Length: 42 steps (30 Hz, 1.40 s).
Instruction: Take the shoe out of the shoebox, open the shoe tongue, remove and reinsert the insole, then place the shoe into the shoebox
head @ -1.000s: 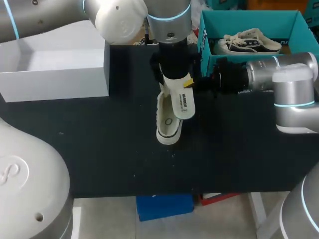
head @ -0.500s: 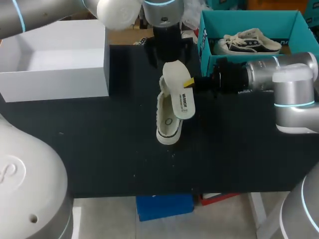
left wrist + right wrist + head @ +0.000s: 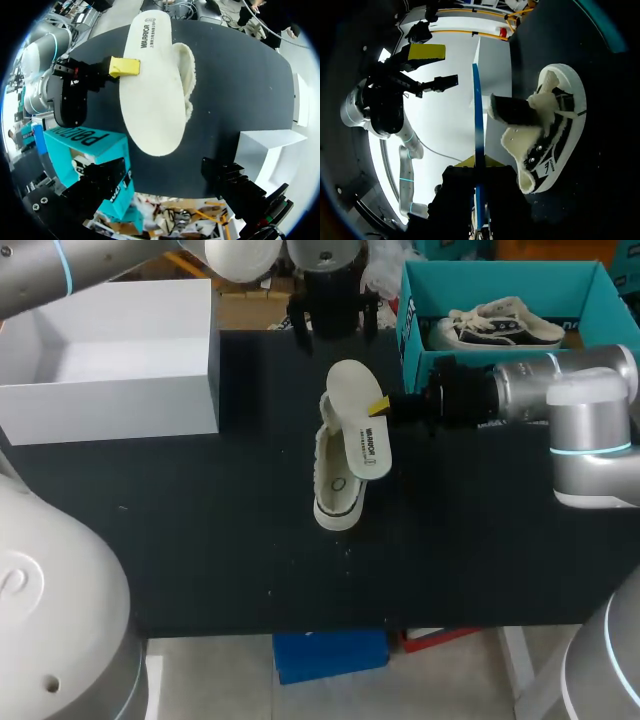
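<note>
The cream insole (image 3: 356, 428) is held face-up over the middle of the table, and my right gripper (image 3: 384, 405) is shut on its side edge. In the right wrist view the insole (image 3: 478, 125) is a thin strip clamped in that gripper (image 3: 479, 172). The white shoe (image 3: 336, 490) lies on the black table just below the insole, its tongue folded open (image 3: 545, 135). My left gripper (image 3: 334, 312) is open and empty near the far edge, apart from the insole (image 3: 152, 90). The white shoebox (image 3: 110, 360) stands empty at the back left.
A teal box (image 3: 590, 285) holding a second shoe (image 3: 505, 325) stands at the back right, close behind my right arm (image 3: 560, 390). The black table (image 3: 200, 530) stretches bare toward the front edge.
My left gripper has drawn back from the insole toward the far edge, open all the while. The insole, the shoe and my right arm have not moved.
</note>
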Tool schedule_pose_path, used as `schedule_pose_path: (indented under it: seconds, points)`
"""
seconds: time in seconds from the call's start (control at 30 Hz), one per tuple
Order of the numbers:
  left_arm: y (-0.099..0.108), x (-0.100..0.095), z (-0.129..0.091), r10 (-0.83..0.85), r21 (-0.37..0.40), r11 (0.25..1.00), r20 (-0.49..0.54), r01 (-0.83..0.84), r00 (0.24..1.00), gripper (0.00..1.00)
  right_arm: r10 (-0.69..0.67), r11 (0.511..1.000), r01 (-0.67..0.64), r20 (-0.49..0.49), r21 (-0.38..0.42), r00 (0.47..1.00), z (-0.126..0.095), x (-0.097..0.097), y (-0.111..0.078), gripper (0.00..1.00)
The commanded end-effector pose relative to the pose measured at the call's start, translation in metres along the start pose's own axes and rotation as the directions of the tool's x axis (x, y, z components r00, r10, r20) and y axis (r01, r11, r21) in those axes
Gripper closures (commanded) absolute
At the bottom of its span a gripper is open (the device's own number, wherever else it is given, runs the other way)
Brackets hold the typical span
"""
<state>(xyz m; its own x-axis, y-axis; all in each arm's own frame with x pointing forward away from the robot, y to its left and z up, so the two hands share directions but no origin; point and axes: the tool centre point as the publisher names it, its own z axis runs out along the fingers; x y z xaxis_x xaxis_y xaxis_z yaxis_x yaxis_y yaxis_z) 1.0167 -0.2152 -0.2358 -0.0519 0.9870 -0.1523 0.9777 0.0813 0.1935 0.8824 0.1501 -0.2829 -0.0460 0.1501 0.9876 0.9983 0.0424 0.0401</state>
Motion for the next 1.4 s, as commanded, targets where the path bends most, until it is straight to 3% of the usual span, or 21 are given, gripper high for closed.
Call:
schedule_pose_path:
  seconds: [0.03,0.2,0.43,0.97,1.4]
  points:
    - [0.009,-0.005,0.006,0.0,0.011,1.0,-0.002,0.0,1.0,0.0,0.001,1.0,-0.001,0.002,0.0,1.0,0.001,0.0,0.0,1.0]
    - [0.012,-0.006,0.005,-0.011,0.013,1.0,0.003,0.01,1.0,0.0,0.001,1.0,-0.001,0.002,0.0,1.0,0.001,0.0,0.0,1.0]
    - [-0.007,-0.01,-0.006,-0.002,0.008,1.0,0.013,0.001,1.0,0.0,0.001,1.0,-0.001,0.002,0.0,1.0,0.001,0.0,0.0,1.0]
    - [-0.104,-0.014,-0.031,0.062,0.035,0.997,0.023,-0.063,0.998,0.0,0.001,1.0,-0.001,0.002,0.0,1.0,0.001,0.0,0.0,1.0]
    - [-0.155,-0.013,-0.041,0.078,0.066,0.995,0.019,-0.079,0.997,0.0,0.001,1.0,-0.001,0.002,0.0,1.0,0.001,0.0,0.0,1.0]
